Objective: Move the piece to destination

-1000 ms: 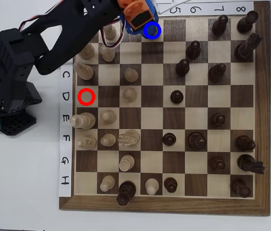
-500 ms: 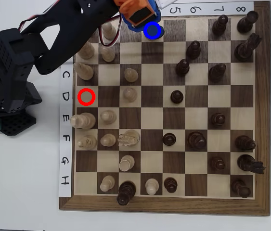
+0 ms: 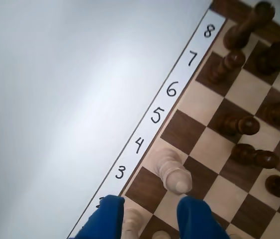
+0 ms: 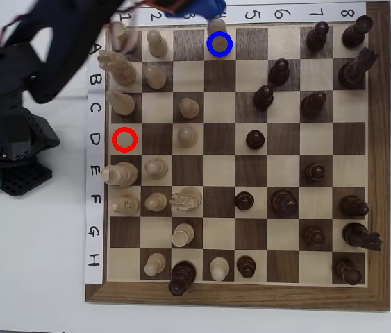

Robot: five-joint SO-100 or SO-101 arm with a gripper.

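Piece [image 4: 219,38] is sitting where, exactly? (Desk)

It is standing upright inside the blue ring marking the destination [image 4: 230,44], on the chessboard's [image 4: 237,295] top row beside the number strip [image 3: 155,115]. (Photographer)

And the gripper [image 3: 149,201]? (Desk)

Its blue fingers [image 3: 197,219] are hanging apart and empty in the wrist view, just short of the pale piece [image 3: 174,172], touching nothing I can see. I am judging that the placing is done. (Photographer)

Why spread like that? (Desk)

Likely it is giving the knob head room, so nothing is tipping. (Photographer)

The arm [image 4: 49,48]? (Desk)

It is reaching from its base at the overhead view's left across the board's upper-left corner, blurred, with the blue gripper [image 4: 205,7] at the top edge. (Photographer)
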